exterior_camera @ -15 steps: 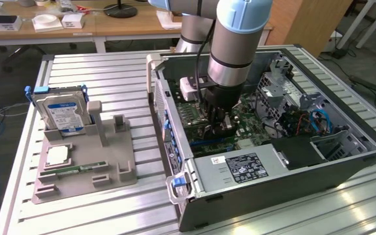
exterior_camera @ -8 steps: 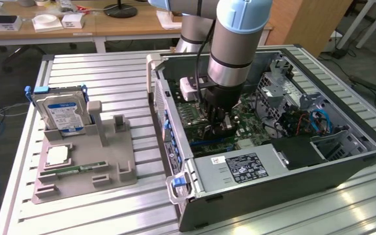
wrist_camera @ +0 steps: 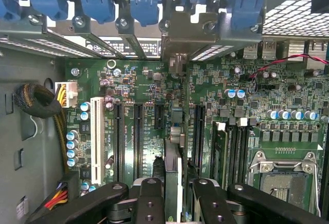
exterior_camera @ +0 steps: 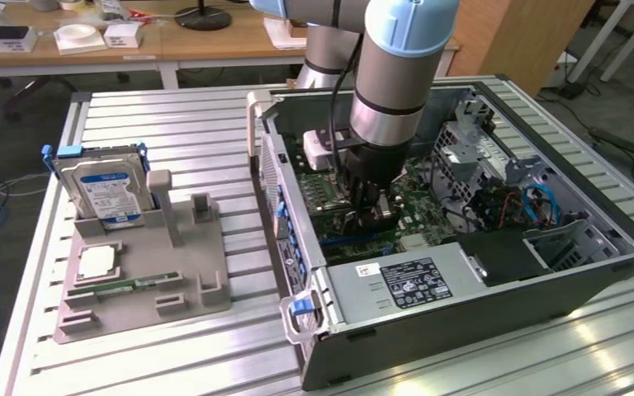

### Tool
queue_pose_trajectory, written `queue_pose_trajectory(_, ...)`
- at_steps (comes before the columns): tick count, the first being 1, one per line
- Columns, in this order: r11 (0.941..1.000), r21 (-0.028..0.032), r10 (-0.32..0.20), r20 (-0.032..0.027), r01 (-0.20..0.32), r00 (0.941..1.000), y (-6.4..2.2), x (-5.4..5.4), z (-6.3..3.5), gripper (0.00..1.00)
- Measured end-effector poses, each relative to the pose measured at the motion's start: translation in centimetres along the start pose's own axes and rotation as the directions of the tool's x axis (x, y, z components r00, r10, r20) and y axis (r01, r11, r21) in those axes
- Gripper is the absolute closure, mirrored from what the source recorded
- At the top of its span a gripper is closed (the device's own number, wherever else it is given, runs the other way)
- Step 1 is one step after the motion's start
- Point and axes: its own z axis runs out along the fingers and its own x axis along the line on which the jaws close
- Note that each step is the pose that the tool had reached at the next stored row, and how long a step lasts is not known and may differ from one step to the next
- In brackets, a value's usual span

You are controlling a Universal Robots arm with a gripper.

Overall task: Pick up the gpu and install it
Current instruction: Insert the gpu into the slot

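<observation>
**Robot arm holds graphics card in open computer case**

A grey-and-blue Universal Robots arm (exterior_camera: 389, 82) reaches down from the upper centre of the exterior frame into an open black desktop computer case (exterior_camera: 537, 285) lying on its side on a slatted aluminium table (exterior_camera: 163, 124). Its black gripper (exterior_camera: 370, 213) sits low over the green motherboard (exterior_camera: 428, 210), near the centre of the frame. In the wrist view the black fingers (wrist_camera: 149, 203) close on the thin green circuit-board gpu (wrist_camera: 174, 157), seen edge-on, standing upright between them in the lower centre of that frame. The card's silver metal end bracket (wrist_camera: 177, 39) rises towards the row of blue slot clips (wrist_camera: 144, 0) along the top of the frame. The card stands in line with the black expansion slots (wrist_camera: 138, 136) of the board; whether it is seated in one cannot be told.

At the left of the exterior frame, a grey moulded parts holder (exterior_camera: 146, 285) carries a blue-labelled silver hard drive (exterior_camera: 102, 190) standing upright, a square silver processor chip (exterior_camera: 96, 261) lying flat, and a narrow green memory stick (exterior_camera: 125, 286) standing on its long edge. A wooden desk (exterior_camera: 130, 45) crosses the upper left of the frame.
</observation>
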Motion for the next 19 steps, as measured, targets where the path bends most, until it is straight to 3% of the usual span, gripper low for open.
queue_pose_trajectory(19,1.0000,0.0000,0.000,0.0012,0.000,1.0000,0.12,0.00,0.01,0.74)
